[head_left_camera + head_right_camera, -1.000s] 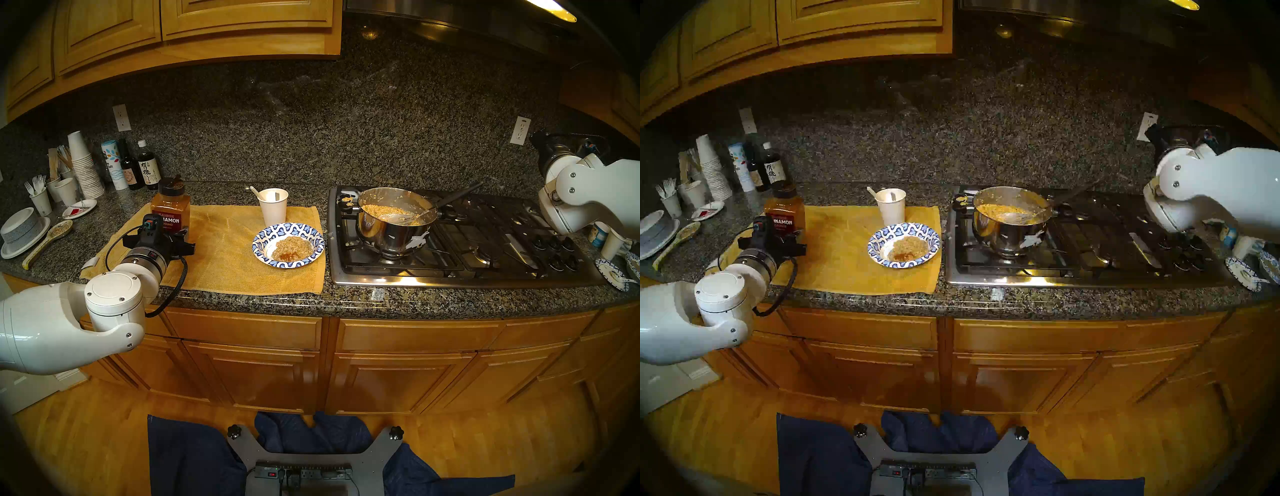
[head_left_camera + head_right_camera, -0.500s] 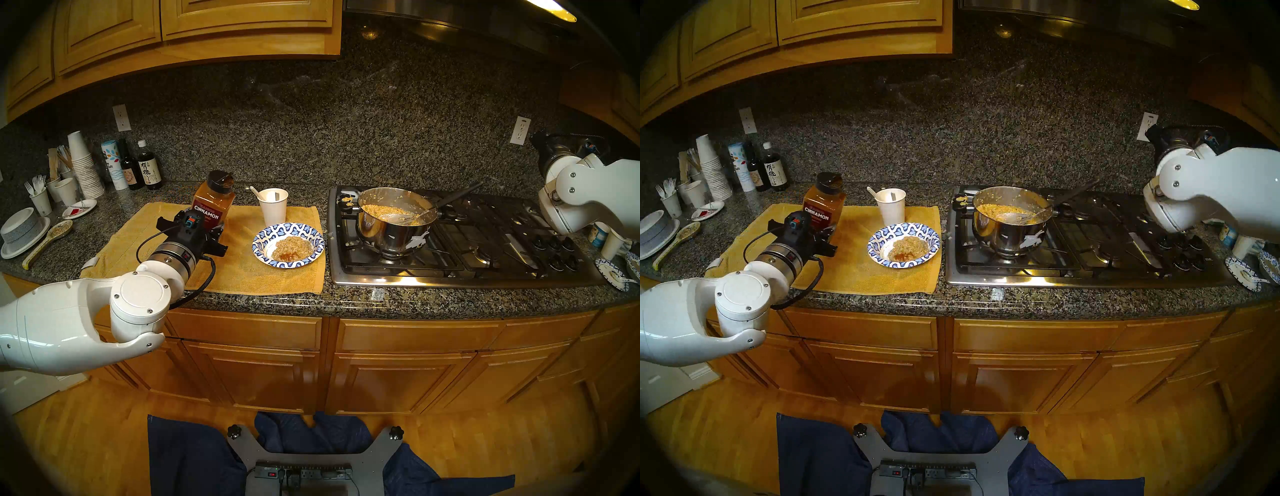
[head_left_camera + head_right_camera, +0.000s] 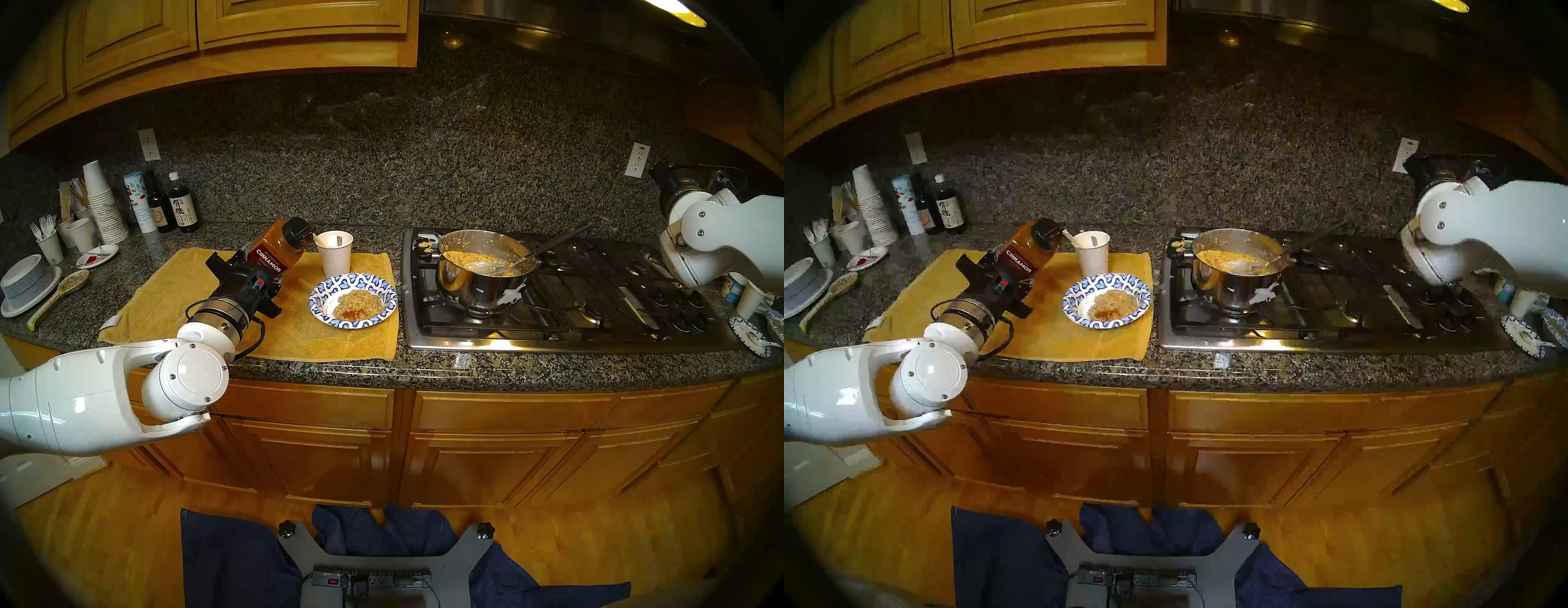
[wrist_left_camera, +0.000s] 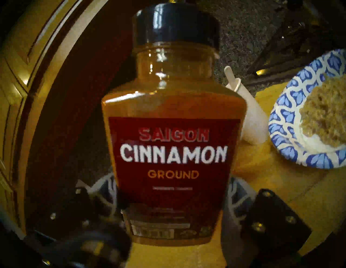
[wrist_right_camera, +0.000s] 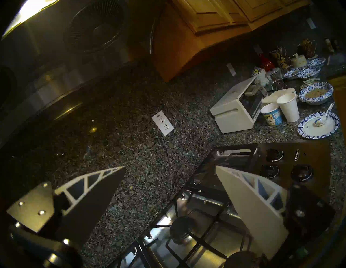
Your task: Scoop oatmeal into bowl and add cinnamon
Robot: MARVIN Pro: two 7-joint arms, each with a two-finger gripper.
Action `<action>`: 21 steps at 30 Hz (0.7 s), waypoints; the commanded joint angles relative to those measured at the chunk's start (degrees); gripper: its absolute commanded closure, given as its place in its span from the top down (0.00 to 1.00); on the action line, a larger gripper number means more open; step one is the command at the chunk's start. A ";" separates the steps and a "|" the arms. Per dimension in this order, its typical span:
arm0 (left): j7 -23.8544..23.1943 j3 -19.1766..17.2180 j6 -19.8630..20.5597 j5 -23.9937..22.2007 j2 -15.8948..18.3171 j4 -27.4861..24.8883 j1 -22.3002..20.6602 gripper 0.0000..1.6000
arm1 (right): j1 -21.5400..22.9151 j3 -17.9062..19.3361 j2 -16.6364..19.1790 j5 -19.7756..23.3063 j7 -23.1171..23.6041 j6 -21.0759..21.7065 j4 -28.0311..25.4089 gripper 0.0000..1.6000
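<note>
Left fingers [image 4: 173, 211]: clamped on the cinnamon [image 3: 278, 252] jar's base, cap tilted right toward the bowl [image 3: 353, 300].
Bowl: right of the jar, apart.
Right fingers [image 5: 169, 189]: spread, empty.

I read "SAIGON CINNAMON GROUND" on the dark red label of the cinnamon jar [image 4: 173, 131], center of frame.

Open yellow towel [image 3: 292, 335] lies between the tilted cinnamon [image 3: 278, 250] and the bowl [image 3: 384, 305]; a white paper cup [image 3: 335, 252] stands just behind the bowl, the pot [image 3: 483, 276] close on its right
</note>
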 commanded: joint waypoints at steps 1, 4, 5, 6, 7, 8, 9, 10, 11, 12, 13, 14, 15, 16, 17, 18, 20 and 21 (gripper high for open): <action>0.90 -0.61 1.53 10.37 -0.11 1.40 -3.28 0.00 | 1.58 1.09 -0.42 -0.65 -2.99 0.01 0.56 1.00; 0.66 0.11 2.32 14.97 -0.87 2.61 -3.54 0.00 | 1.59 1.09 -0.44 -0.61 -2.97 0.01 0.56 1.00; 0.54 0.30 2.59 16.43 -1.16 2.87 -3.70 0.00 | 1.58 1.08 -0.44 -0.58 -2.92 0.01 0.56 1.00; 0.36 0.61 2.93 18.47 -1.57 3.33 -3.88 0.00 | 1.58 1.07 -0.45 -0.55 -2.87 0.01 0.57 1.00; 0.24 0.78 3.16 19.62 -1.95 3.68 -3.98 0.00 | 1.57 1.06 -0.45 -0.52 -2.82 0.01 0.57 1.00; 0.10 1.04 3.38 21.15 -2.37 4.16 -4.11 0.00 | 1.58 1.06 -0.46 -0.51 -2.84 0.01 0.57 1.00; -0.16 1.32 3.66 22.78 -2.84 4.78 -4.26 0.00 | 1.58 1.06 -0.47 -0.48 -2.81 0.01 0.57 1.00; -0.45 1.48 3.87 23.89 -3.26 5.21 -4.43 0.00 | 1.58 1.05 -0.47 -0.46 -2.80 0.01 0.57 1.00; -0.72 1.67 4.00 25.28 -3.71 5.71 -4.59 0.00 | 1.59 1.06 -0.48 -0.47 -2.87 0.01 0.57 1.00; -1.01 1.87 4.21 26.56 -4.15 6.20 -4.78 0.00 | 1.59 1.06 -0.49 -0.45 -2.86 0.01 0.57 1.00; -1.81 2.31 4.59 29.24 -5.28 7.50 -5.21 0.00 | 1.59 1.06 -0.50 -0.43 -2.88 0.01 0.57 1.00; -1.81 2.31 4.59 29.24 -5.28 7.50 -5.21 0.00 | 1.59 1.06 -0.50 -0.43 -2.88 0.01 0.57 1.00; -2.23 2.52 4.73 30.56 -5.81 8.22 -5.43 0.00 | 1.60 1.07 -0.51 -0.44 -2.94 0.01 0.57 1.00; -2.70 2.69 4.93 31.65 -6.30 8.89 -5.65 0.00 | 1.60 1.08 -0.52 -0.44 -2.98 0.01 0.57 1.00; -3.08 2.87 5.10 32.93 -6.79 9.66 -5.91 0.00 | 1.60 1.07 -0.52 -0.41 -2.92 0.01 0.57 1.00; -3.49 3.05 5.24 33.98 -7.26 10.42 -6.13 0.00 | 1.60 1.07 -0.52 -0.40 -2.90 0.01 0.57 1.00; -4.31 3.49 5.41 36.20 -8.19 11.95 -6.54 0.00 | 1.60 1.07 -0.53 -0.39 -2.93 0.01 0.57 1.00; -4.87 3.78 5.50 37.77 -8.77 12.95 -6.81 0.00 | 1.61 1.08 -0.54 -0.41 -2.99 0.01 0.57 1.00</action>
